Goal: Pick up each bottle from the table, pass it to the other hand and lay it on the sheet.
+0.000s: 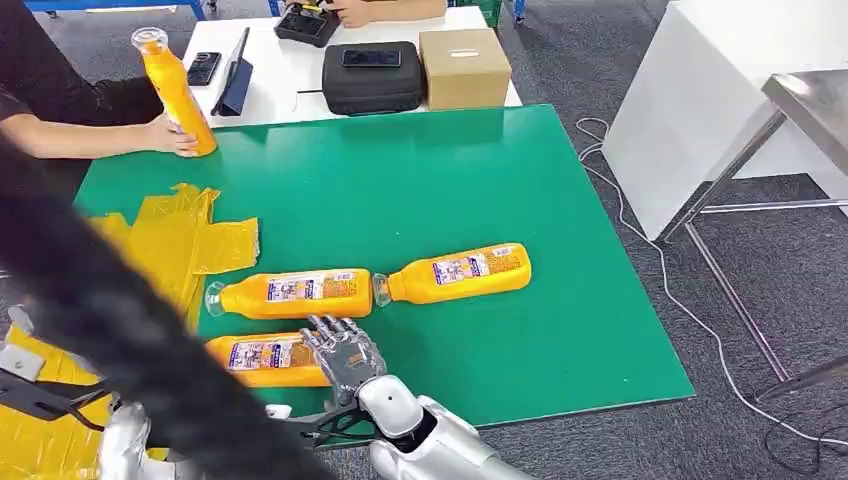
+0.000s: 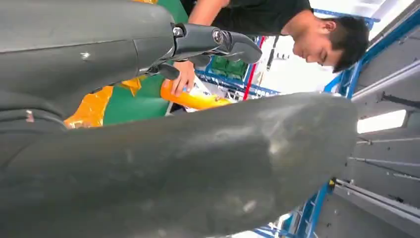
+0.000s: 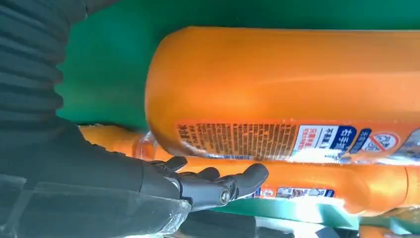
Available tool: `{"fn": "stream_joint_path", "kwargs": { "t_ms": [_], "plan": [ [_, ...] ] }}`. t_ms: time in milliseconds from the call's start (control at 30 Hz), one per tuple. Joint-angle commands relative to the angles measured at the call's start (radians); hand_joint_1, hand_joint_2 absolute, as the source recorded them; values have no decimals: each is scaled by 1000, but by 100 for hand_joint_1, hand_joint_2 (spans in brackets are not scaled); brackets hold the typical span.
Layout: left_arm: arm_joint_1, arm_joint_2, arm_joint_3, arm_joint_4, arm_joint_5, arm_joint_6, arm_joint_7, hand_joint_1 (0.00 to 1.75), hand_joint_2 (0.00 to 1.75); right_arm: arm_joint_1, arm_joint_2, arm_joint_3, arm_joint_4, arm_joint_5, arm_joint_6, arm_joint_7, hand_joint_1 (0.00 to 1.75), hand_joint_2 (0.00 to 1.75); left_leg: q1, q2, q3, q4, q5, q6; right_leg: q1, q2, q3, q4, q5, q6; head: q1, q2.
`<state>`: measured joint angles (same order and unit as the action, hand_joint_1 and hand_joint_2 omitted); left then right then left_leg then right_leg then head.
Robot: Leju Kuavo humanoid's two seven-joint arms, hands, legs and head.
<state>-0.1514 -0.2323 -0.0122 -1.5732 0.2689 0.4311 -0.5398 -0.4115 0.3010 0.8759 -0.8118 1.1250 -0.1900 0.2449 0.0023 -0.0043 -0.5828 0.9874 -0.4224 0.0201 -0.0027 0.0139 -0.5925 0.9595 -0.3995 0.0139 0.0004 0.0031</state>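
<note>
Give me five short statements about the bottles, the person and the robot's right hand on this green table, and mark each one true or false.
1. Three orange bottles lie on the green table. True.
2. A person's hand holds the upright bottle. True.
3. The right hand is at the nearest bottle. True.
4. The yellow sheet is on the robot's right. False: it is on its left.
5. The cardboard box stands on the green table. False: on the white table behind.

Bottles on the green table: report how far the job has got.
Done: no bottle lies on the yellow sheet. In hand: the right hand sits at the nearest bottle; grip unclear. Left: that one, the two lying bottles, and the bottle a person holds upright.
</note>
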Motion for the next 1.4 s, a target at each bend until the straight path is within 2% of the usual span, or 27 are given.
{"fn": "stream_joint_path", "kwargs": {
  "t_ms": [33, 567, 1033, 1100, 1400],
  "plan": [
    [-53, 2, -34, 56, 10, -3, 6, 0, 0, -90, 26, 12, 196, 20, -5, 4, 0, 175, 0, -1, 4, -1, -1, -1, 0, -2, 4, -1, -1, 0, 0, 0],
    [-78, -5, -35, 58, 16, -10, 4, 0, 0, -131, 48, 21, 225, 43, 11, -8, 0, 175, 0, -1, 4, -1, -1, -1, 0, -3, 4, -1, -2, 0, 0, 0],
    [-79, -16, -17, 55, 18, -27, 1, 0, 0, -160, 48, 99, 235, -36, 7, 8, 0, 175, 0, -1, 2, -1, -1, -1, 0, -2, 3, -1, -1, 0, 0, 0],
    [-81, -16, -16, 58, 19, -30, 2, 0, 0, -160, 48, 114, 237, -47, 19, 10, 0, 175, 0, -1, 6, -1, -2, -2, 1, -3, 6, -1, -3, 0, 0, 0],
    [-83, -17, -16, 59, 19, -31, 2, 0, 0, -160, 48, 122, 237, -56, 26, 11, 0, 175, 0, -1, 5, -1, -1, -1, 0, -3, 5, -1, -2, 0, 0, 0]
  ]
}}
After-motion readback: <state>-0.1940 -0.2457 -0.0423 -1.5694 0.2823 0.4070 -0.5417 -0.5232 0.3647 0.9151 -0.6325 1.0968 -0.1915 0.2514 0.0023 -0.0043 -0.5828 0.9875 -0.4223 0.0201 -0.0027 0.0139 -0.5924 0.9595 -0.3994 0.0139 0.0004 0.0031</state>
